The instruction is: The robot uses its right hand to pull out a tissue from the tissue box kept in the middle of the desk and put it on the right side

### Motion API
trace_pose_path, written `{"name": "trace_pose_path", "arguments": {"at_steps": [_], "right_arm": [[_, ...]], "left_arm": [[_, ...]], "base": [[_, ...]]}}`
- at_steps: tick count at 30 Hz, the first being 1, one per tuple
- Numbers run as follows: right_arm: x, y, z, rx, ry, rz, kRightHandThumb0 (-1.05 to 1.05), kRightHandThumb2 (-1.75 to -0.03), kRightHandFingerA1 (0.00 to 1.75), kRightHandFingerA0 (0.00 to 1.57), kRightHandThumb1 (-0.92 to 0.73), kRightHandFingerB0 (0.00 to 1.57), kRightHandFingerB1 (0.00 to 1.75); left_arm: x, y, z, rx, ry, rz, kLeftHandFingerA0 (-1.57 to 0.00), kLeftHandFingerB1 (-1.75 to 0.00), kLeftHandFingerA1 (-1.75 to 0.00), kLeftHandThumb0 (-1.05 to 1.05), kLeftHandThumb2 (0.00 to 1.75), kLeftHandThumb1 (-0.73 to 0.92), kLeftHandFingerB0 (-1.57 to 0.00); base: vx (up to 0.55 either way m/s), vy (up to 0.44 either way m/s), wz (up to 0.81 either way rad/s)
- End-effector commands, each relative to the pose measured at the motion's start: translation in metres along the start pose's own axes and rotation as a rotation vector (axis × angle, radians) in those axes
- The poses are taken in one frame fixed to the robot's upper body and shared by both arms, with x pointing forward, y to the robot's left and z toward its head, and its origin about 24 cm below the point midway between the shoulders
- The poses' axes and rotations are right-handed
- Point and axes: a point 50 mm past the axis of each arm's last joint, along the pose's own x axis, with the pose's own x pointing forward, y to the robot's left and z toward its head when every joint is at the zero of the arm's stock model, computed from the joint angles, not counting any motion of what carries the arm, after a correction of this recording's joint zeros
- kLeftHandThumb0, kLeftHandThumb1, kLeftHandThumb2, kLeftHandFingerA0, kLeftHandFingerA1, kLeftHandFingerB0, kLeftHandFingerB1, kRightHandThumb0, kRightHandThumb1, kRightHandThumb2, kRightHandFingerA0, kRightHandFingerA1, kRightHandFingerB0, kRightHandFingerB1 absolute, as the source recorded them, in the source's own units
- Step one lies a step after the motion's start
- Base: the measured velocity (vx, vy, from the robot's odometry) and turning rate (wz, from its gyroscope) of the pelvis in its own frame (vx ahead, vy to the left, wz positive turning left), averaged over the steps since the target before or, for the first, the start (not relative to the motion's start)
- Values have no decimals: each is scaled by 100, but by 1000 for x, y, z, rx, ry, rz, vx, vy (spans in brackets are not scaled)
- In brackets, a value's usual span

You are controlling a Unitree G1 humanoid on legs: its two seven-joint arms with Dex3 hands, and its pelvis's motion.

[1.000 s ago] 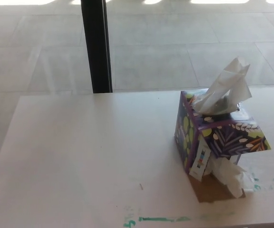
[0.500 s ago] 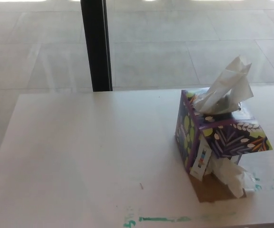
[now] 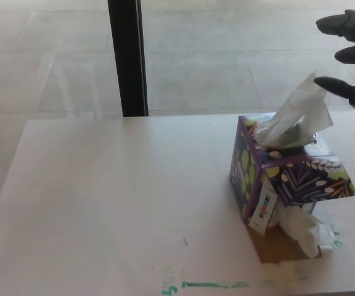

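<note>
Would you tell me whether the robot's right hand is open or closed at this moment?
Open: the right hand has its fingers spread apart, holding nothing, just above the tissue.

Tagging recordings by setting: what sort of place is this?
Probably an indoor lab or office hall: a plain desk with a tissue box, a tiled floor and a black pillar behind.

My right robot hand [image 3: 353, 52] looks like matt black plastic or rubber, smooth on the fingers. The tissue box [image 3: 285, 179] is printed cardboard with a slight sheen, purple with leaf patterns. The tissue [image 3: 297, 117] rising from it is thin, soft, creased white paper. The tabletop [image 3: 116, 203] is pale, smooth and matt, smeared with green paint near its front edge. The floor [image 3: 227, 55] beyond shows glossy tiles.
</note>
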Motion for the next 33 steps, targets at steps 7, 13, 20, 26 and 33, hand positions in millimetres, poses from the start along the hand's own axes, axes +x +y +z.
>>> {"name": "trace_pose_path", "arguments": {"at_steps": [7,13,20,26,33], "right_arm": [[4,10,-7,-197,117,176,-98,-101,13,0,-64,0,7],[2,21,-11,-214,90,225,-91,-99,26,8,-60,8,16],[5,34,-6,-152,84,246,-82,-90,63,52,-57,9,36],[8,37,0,-136,21,137,-43,-59,100,86,-65,32,32],[10,38,1,-214,-2,21,-22,-61,154,85,-71,65,44]], "left_arm": [[0,2,8,5,-45,-17,-64,-44,-53,-84,73,92,-46],[0,2,9,-34,-43,-11,-61,-45,-53,-84,74,92,-46],[1,-2,14,-35,-79,-48,-53,-42,-49,-85,75,92,-44],[0,-1,12,-36,-74,-36,-53,-43,-50,-87,76,92,-41],[1,-1,11,-60,-66,-36,-54,-42,-49,-87,76,92,-41]], "base": [[0,0,0],[0,0,0],[0,0,0],[0,0,0],[0,0,0]]}}
